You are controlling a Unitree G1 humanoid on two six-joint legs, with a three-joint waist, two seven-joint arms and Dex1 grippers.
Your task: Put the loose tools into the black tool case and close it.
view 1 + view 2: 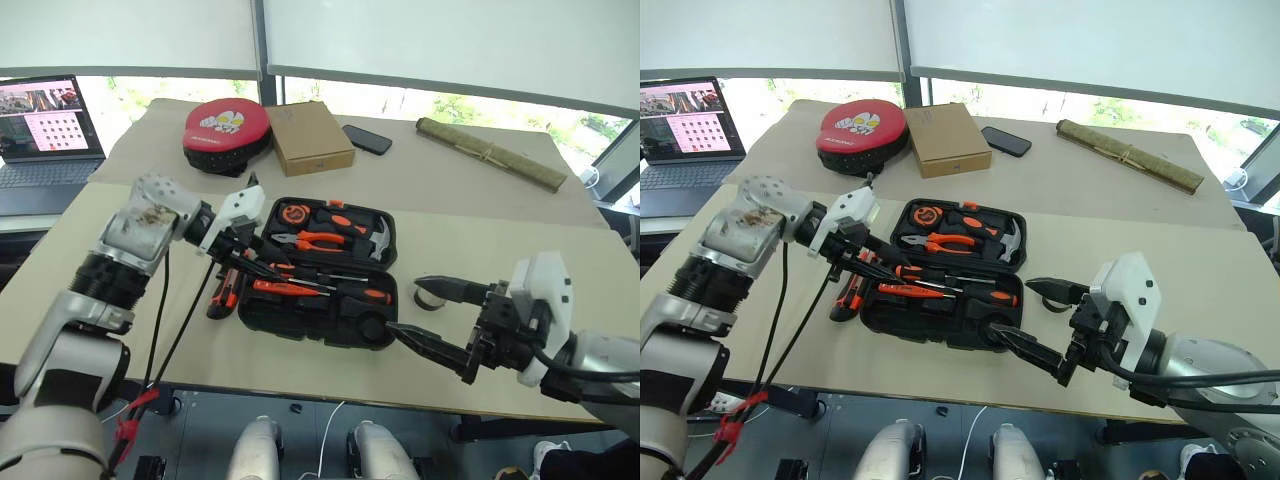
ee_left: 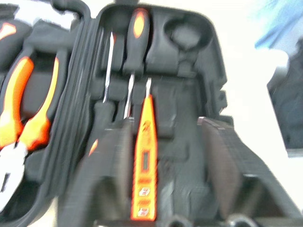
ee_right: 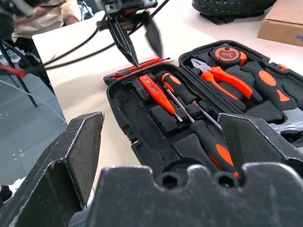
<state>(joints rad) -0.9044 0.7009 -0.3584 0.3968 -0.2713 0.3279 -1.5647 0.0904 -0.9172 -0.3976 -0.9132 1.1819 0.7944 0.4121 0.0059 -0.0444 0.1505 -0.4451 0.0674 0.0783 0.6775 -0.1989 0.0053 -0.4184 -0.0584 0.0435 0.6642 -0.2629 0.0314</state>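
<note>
The black tool case (image 1: 325, 272) lies open near the front edge of the table (image 1: 480, 180), both halves flat. In its near half sit the two long-shafted screwdrivers (image 3: 199, 118), lying side by side with handles at opposite ends, and beside them the thin orange tester screwdriver (image 2: 145, 161) rests in the moulded foam. The far half holds the orange-handled pliers (image 1: 315, 240), a tape measure (image 1: 294, 212) and a hammer (image 1: 372, 238). The black-orange utility knife (image 1: 224, 290) lies on the table just outside the case's left edge.

The left gripper (image 1: 243, 262) hovers over the case's left end, its fingers a little apart with nothing between them. The right gripper (image 1: 425, 315) hangs at the case's right end, jaws spread wide and empty.

Farther back on the table are a round red-and-black pad (image 1: 227, 130), a brown cardboard box (image 1: 311, 137), a dark phone (image 1: 367, 139) and a rolled mat (image 1: 490, 152). A laptop (image 1: 45, 130) stands off to the left.
</note>
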